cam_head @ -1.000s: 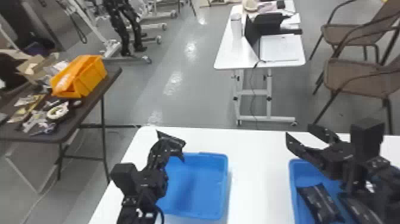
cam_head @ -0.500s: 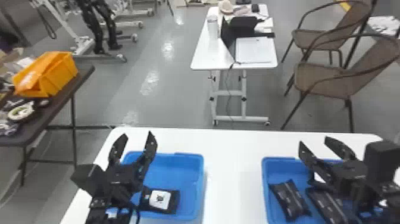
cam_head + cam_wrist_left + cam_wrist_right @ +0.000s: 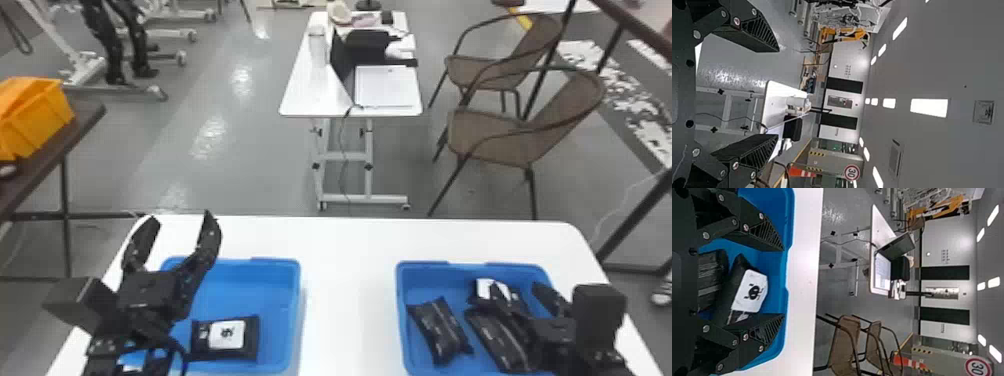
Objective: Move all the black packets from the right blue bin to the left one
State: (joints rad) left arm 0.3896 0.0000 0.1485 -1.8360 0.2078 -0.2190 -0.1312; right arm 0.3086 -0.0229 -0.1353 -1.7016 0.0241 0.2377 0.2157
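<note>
Left gripper (image 3: 178, 219): fingers wide apart, at the left part of the left bin (image 3: 274, 300). One black packet (image 3: 226, 336), pale label up, lies flat in that bin, about midway between its left and right walls. White table (image 3: 350, 280) between bins. Right bin (image 3: 425, 281): at least three black packets. Leftmost packet (image 3: 441, 331) lies at a slant; beside it, middle packet (image 3: 495, 336), also slanted; white-labelled packet (image 3: 484, 288) near the far wall. Right gripper (image 3: 514, 284): over the right bin, fingers wide; wrist view shows the white-labelled packet between them; contact, cannot tell.
</note>
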